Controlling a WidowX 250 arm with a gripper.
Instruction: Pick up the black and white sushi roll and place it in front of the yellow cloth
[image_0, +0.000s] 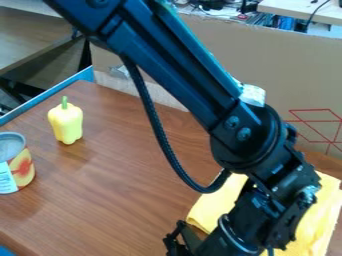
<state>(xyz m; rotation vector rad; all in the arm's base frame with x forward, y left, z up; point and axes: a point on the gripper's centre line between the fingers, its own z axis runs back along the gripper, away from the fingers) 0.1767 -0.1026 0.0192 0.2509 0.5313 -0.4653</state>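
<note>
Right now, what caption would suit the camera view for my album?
Black robot arm over a brown table, gripper by a yellow cloth, yellow pepper and can at picture left.

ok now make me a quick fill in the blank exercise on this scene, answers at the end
The pepper on the table is ____ with a green stem.
The can stands at the picture's ____ edge.
The cloth lies partly hidden behind the robot arm, toward the picture's ____ side.
The lines drawn on the cardboard are ____.

Missing words: yellow; left; right; red
</note>
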